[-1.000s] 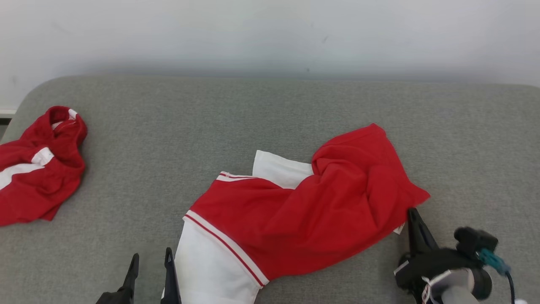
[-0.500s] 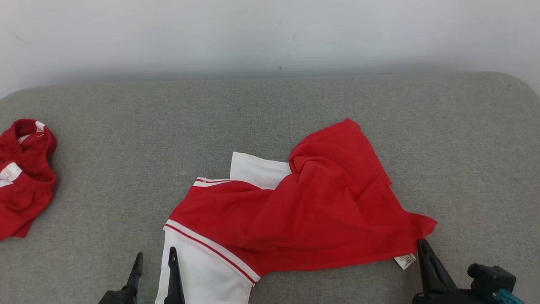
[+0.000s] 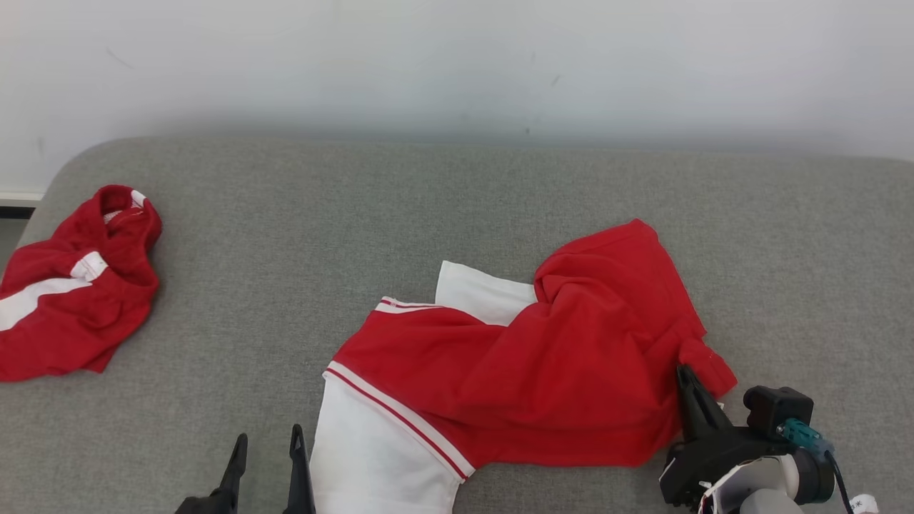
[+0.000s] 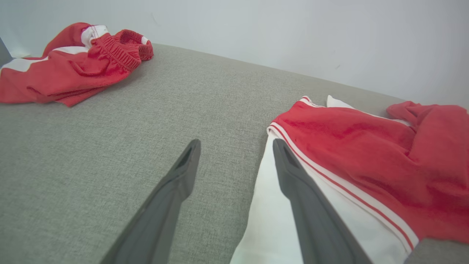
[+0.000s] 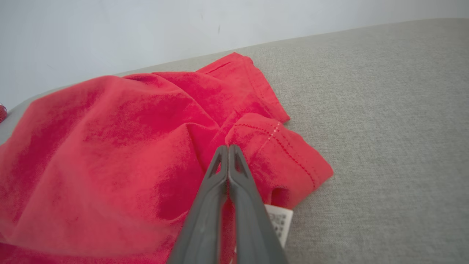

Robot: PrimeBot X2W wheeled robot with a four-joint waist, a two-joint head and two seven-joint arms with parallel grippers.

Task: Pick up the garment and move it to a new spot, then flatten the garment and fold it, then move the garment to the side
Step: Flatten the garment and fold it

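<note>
Red-and-white garment [image 3: 557, 364] lies crumpled at centre of grey counter [image 3: 357, 214]. Left gripper [image 3: 265, 446] fingers spread, at its white edge. Right gripper [image 3: 682, 373] fingers pressed together over its red corner; pinch of fabric cannot be confirmed

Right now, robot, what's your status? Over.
Left gripper: jaws open, at the garment, white end. Right gripper: jaws shut, tips on its red corner. Other red garment far left, apart.
</note>
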